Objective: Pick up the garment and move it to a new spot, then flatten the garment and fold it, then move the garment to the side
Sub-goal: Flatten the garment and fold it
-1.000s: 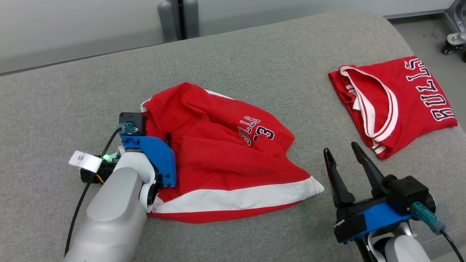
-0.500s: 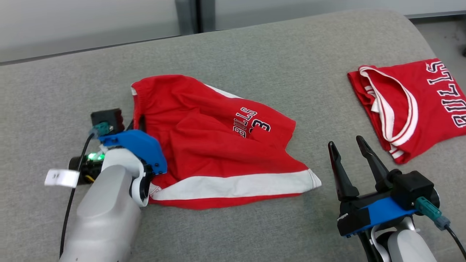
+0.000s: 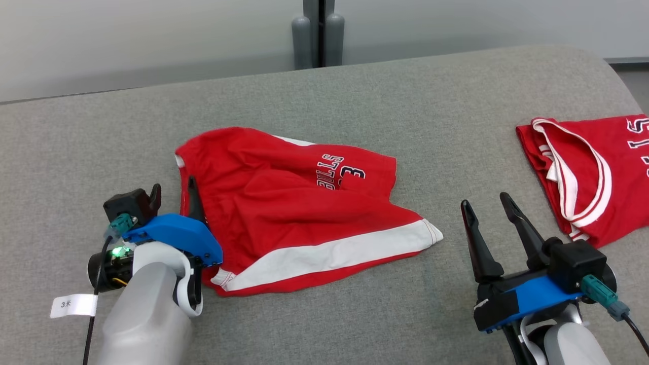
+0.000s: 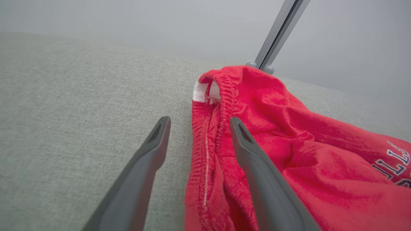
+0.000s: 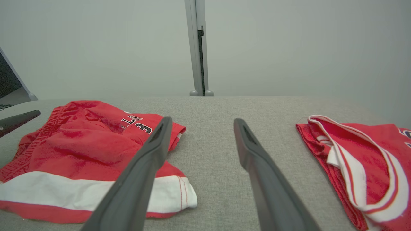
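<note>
Straddling the waistband is how I'd put it. My left gripper [image 3: 174, 192] sits at the left end of the red shorts [image 3: 284, 203] with its jaws spread wide. One finger is over bare cushion and the other over cloth, so the elastic edge runs up between them with nothing pinched.

The shorts lie rumpled mid-surface. Their long axis runs across me, from the waistband on my left to the white-banded hem corner pointing right. My right gripper [image 3: 485, 203] is also wide open and holding nothing. It hovers just off that hem corner, with grey fabric showing between it and the cloth.

So each arm is close to its own end, and I reckon that suits a two-handed lift or stretch. The left only needs to close, while the right needs a short reach leftward first.

A folded red jersey [image 3: 598, 172] sits well off to the right. The grey upholstered surface [image 3: 355, 91] has lots of free room behind and in front. Beyond it are a pale wall [image 3: 152, 40] and a grey post [image 3: 318, 30].
</note>
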Available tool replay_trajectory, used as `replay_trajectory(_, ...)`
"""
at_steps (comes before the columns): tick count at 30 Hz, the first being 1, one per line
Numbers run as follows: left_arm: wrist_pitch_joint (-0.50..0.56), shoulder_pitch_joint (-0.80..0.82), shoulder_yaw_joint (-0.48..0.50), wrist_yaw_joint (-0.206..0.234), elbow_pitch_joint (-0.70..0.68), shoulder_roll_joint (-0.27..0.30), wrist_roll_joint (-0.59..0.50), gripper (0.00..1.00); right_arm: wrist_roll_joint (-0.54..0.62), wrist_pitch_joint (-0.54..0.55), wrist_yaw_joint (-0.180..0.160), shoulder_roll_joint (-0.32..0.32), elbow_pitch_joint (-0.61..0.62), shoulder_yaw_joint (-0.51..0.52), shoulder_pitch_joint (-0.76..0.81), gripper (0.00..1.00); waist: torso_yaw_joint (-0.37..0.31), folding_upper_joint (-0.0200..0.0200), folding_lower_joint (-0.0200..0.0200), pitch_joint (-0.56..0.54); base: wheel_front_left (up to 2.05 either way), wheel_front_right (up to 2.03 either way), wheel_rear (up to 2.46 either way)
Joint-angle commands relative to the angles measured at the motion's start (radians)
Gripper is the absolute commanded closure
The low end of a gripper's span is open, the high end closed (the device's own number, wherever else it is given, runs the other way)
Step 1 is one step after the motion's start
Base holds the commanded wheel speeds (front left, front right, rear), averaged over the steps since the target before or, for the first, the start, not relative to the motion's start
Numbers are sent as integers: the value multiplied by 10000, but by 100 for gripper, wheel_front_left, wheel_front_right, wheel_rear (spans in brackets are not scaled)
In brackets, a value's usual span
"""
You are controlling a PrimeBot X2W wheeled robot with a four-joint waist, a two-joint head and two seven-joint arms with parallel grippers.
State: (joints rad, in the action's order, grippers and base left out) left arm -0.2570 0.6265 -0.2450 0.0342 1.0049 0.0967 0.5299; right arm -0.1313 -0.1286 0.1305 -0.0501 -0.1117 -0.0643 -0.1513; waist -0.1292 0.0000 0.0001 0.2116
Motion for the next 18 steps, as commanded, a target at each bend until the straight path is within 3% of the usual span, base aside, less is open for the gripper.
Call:
replay_trajectory(1, -49, -221, -33, -62, -135, 37, -50, 0, 72, 18, 5, -9, 10, 45, 140, 0, 37, 0, -1, -88, 0, 0, 0)
replay_trajectory(4, -85, -596, 60, -67, -1115, 134, -446, 0, 86, 64, 5, -7, 24, 214, 291, 0, 202, 0, -1, -395, 0, 0, 0)
replay_trajectory(13, -82, -3040, 868, -652, -4786, 110, -1639, 0, 140, 198, 5, -7, 201, 689, 914, 0, 794, 0, -1, -1244, 0, 0, 0)
replay_trajectory(18, -84, -4194, 1179, -984, -6076, 102, -2267, 0, 218, 241, 5, -9, 238, 789, 1209, 0, 1088, 0, -1, -1567, 0, 0, 0)
